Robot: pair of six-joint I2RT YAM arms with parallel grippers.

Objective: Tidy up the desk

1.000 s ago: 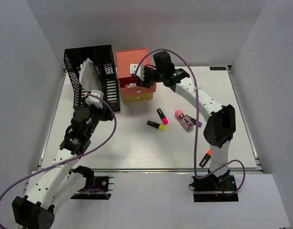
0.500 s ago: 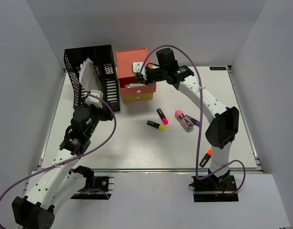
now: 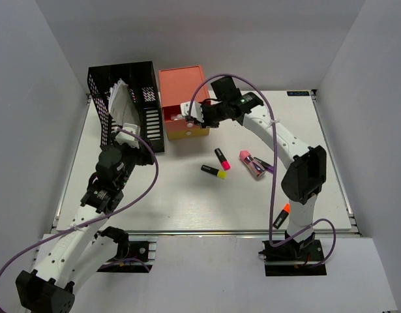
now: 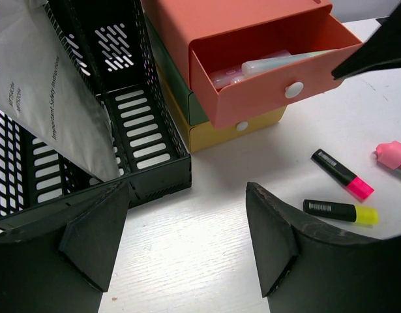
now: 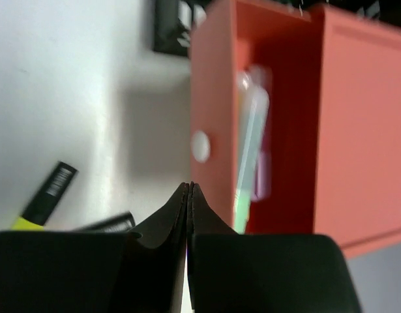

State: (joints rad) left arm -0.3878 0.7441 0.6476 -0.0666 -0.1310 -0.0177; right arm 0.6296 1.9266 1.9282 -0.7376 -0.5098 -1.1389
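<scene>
While the desk (image 3: pixel 187 202) fills most of the top view, its clutter gathers toward the far edge. A black mesh file rack (image 3: pixel 125 98) stands at the far left corner. Just beside it is a drawer unit (image 3: pixel 180 81) whose coral top drawer (image 4: pixel 265 98) is pulled out with pens inside. Near the middle lie 2 highlighters, pink-tipped (image 3: pixel 222 158) and yellow-tipped (image 3: pixel 213 171).

The right gripper (image 5: pixel 189 189), fingers pressed together on nothing, hangs just in front of the drawer's face. The left gripper (image 4: pixel 187 189) gapes wide and empty near the rack.

If the drawer gets pushed in next, an off-centre shove could skid the light unit. Pens riding high could also jam it.
</scene>
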